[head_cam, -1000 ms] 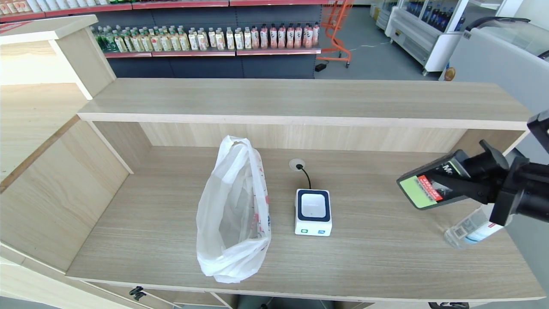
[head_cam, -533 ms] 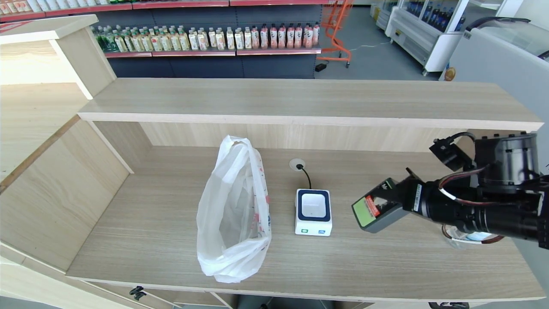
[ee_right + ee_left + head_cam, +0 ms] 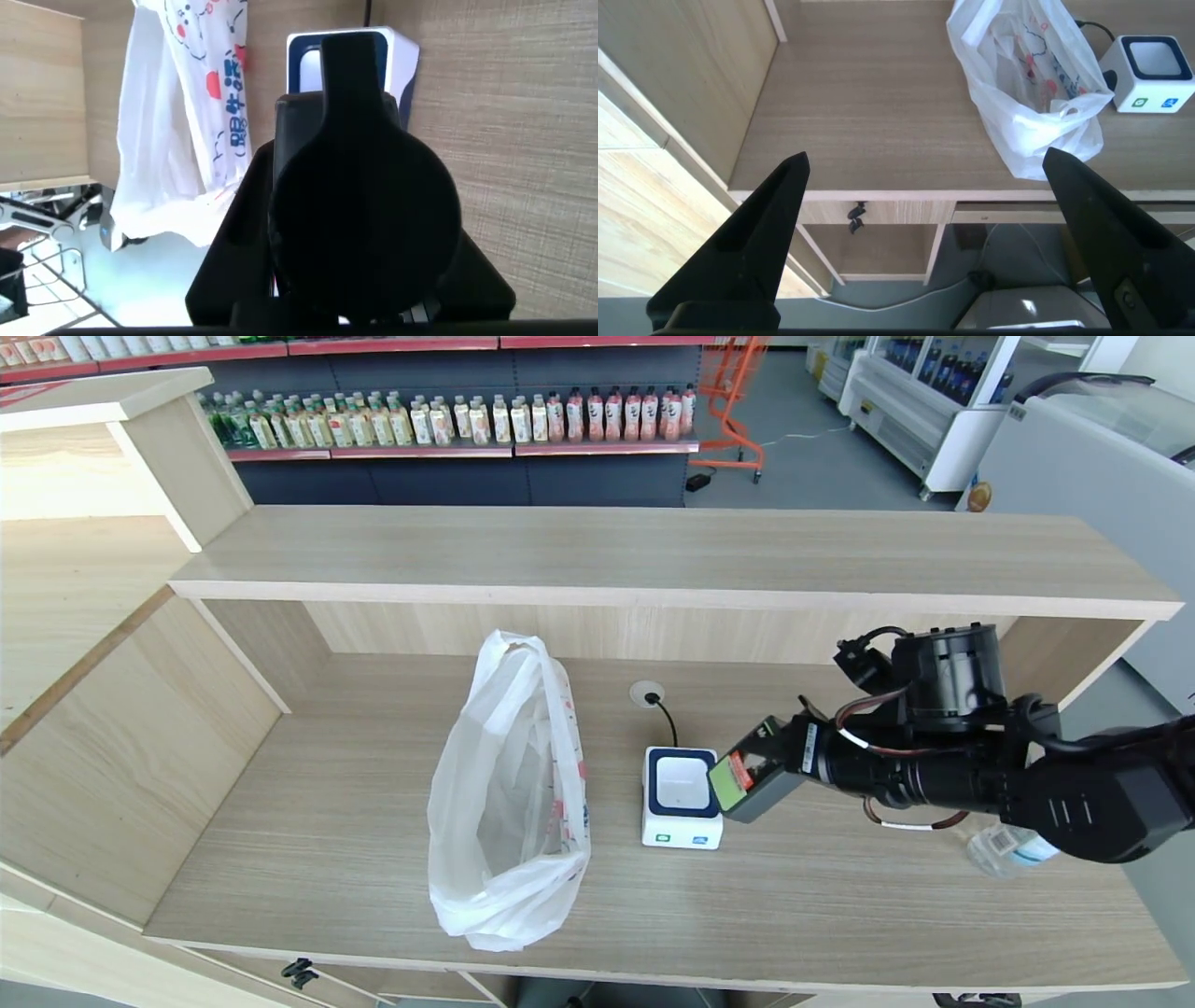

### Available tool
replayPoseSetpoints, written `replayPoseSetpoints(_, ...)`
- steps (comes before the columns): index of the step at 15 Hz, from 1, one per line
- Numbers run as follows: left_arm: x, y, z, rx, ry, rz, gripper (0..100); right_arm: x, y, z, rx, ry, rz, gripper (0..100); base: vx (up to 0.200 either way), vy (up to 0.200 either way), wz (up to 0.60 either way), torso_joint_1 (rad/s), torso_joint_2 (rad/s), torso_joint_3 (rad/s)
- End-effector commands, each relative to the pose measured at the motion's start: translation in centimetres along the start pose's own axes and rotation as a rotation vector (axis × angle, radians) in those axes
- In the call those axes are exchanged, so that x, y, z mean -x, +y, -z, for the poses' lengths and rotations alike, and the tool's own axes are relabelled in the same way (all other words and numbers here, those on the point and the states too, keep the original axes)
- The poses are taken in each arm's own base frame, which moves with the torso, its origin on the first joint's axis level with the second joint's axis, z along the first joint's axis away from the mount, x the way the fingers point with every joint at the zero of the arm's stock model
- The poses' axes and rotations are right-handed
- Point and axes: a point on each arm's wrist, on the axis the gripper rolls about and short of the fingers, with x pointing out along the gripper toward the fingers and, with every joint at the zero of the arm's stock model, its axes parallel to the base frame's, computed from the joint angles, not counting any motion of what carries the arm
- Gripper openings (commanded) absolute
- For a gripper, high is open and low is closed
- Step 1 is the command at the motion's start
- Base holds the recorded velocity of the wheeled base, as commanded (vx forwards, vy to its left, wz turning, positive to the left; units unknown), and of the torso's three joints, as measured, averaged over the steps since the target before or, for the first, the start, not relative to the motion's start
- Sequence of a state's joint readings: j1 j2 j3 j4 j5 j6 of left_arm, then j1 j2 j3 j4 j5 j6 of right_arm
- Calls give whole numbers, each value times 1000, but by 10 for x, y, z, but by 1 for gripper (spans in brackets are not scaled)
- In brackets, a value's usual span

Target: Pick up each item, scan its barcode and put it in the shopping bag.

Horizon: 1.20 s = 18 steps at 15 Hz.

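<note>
While clamped on a dark rectangular box with green-and-red label (image 3: 738, 782), right gripper (image 3: 780, 759) hangs above the counter | white square scanner (image 3: 674, 782) just beyond its tip | white plastic shopping bag (image 3: 509, 803) farther ahead | left gripper (image 3: 924, 233) spread wide, empty

A light wood-grain worktop (image 3: 840, 896) sits in front of a raised counter ledge (image 3: 653, 551). Beyond, dark store shelves (image 3: 373, 455) with red edging carry rows of bottles (image 3: 448, 420); grey floor (image 3: 822, 467), an orange rack (image 3: 738, 383), white chest freezers (image 3: 920, 420) at the right
</note>
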<state>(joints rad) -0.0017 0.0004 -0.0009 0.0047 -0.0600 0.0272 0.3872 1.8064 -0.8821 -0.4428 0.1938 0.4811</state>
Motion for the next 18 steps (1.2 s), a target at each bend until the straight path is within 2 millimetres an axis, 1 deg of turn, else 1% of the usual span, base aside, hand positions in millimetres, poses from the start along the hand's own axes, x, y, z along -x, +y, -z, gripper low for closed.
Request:
replayPoseSetpoints(1, 0, 0, 0, 0, -1, 0, 100, -21, -6, 4, 10, 29, 13, 0, 0, 0, 0, 0, 0, 0)
replayPoseSetpoints(3, 0, 0, 0, 0, -1, 0, 100, -27, -7, 4, 39, 32, 14, 0, 0, 0, 0, 0, 0, 0)
replayPoseSetpoints(4, 0, 0, 0, 1, -1, 0, 100, -35, -8, 3, 50, 34, 15, 0, 0, 0, 0, 0, 0, 0)
replayPoseSetpoints(7, 0, 0, 0, 0, -1, 0, 100, -45, -6, 6, 72, 39, 3, 0, 0, 0, 0, 0, 0, 0)
replayPoseSetpoints(9, 0, 0, 0, 0, -1, 0, 100, -51, -2, 8, 84, 23, -19, 0, 0, 0, 0, 0, 0, 0)
replayPoseSetpoints(11, 0, 0, 0, 0, -1, 0, 100, -62, 2, 11, 94, 23, -37, 0, 0, 0, 0, 0, 0, 0)
replayPoseSetpoints(14, 0, 0, 0, 0, 0, 0, 100, -75, -2, 17, 110, 46, -26, 0, 0, 0, 0, 0, 0, 0)
replayPoseSetpoints(18, 0, 0, 0, 0, 0, 0, 100, -83, 2, 16, 133, 39, -39, 0, 0, 0, 0, 0, 0, 0)
